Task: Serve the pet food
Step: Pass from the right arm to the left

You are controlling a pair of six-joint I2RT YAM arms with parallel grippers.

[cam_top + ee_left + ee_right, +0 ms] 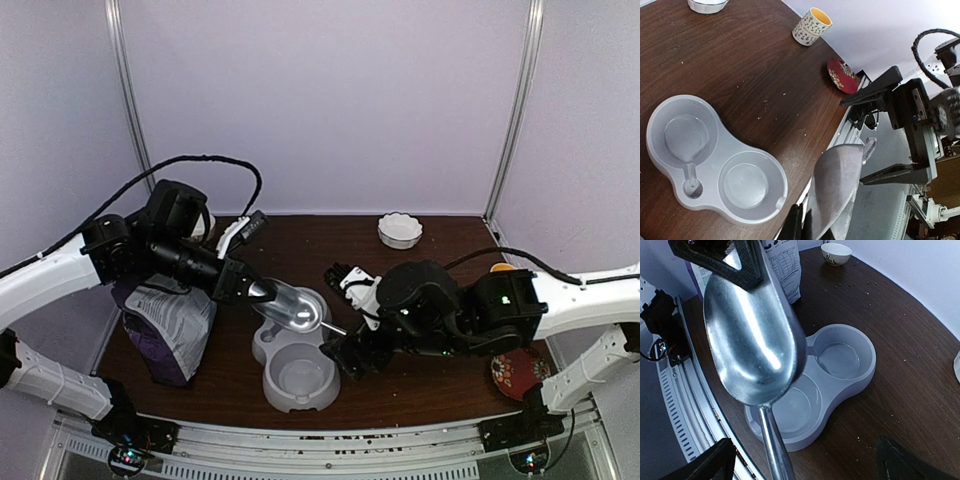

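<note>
Pet food bag (170,325) crinkled purple; scoop (752,330) shiny metal, dbl bowl (266,380) smooth grey.

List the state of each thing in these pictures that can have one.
Shiny metal scoop: empty, held above the bowl.
Grey plastic double bowl: both wells empty.
Purple printed food bag: standing upright.
Left gripper: shut on the scoop's rim.
Right gripper: open, holding nothing.

Scoop (292,305) over bowl (300,402); food bag (170,330) left
</note>
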